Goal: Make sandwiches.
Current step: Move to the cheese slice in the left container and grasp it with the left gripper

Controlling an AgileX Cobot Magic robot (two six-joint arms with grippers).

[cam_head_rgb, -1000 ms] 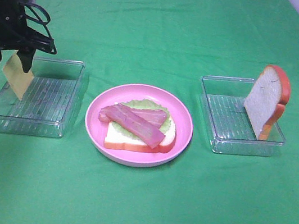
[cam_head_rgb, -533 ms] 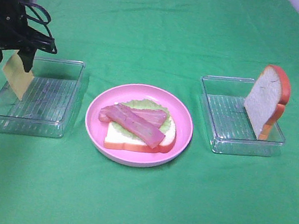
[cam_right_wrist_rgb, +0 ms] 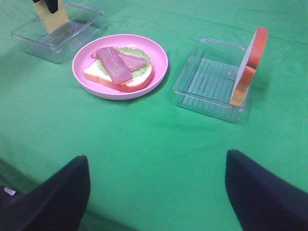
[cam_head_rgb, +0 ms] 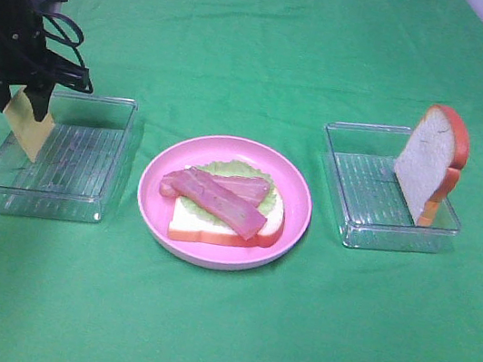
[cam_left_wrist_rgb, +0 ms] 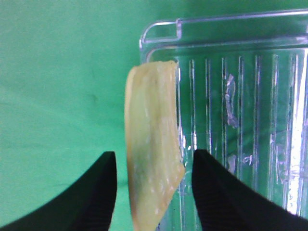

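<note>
- The left gripper (cam_head_rgb: 25, 94) has dipped slightly over the past second, carrying its load with it; everything else on the green cloth (cam_head_rgb: 261, 56) lies as before.
- Its jaws are closed narrow on a yellow cheese slice (cam_head_rgb: 31, 129), which hangs from them by its upper end, tilted, above the left edge of the left clear tray (cam_head_rgb: 54, 203).
- The left wrist view shows the slice between the two black fingers (cam_left_wrist_rgb: 107, 183), with the ribbed tray floor just beside it.
- At the centre sits the pink plate (cam_head_rgb: 301, 200), holding a bread slice (cam_head_rgb: 187, 220) topped with lettuce (cam_head_rgb: 225, 169) and bacon strips (cam_head_rgb: 220, 198) laid across it.
- On the right, a second clear tray (cam_head_rgb: 363, 196) holds another bread slice (cam_head_rgb: 423, 164) standing upright at its far right end.
- The right gripper (cam_right_wrist_rgb: 159, 202) hangs well clear of the table, its jaws spread wide and holding nothing.
</note>
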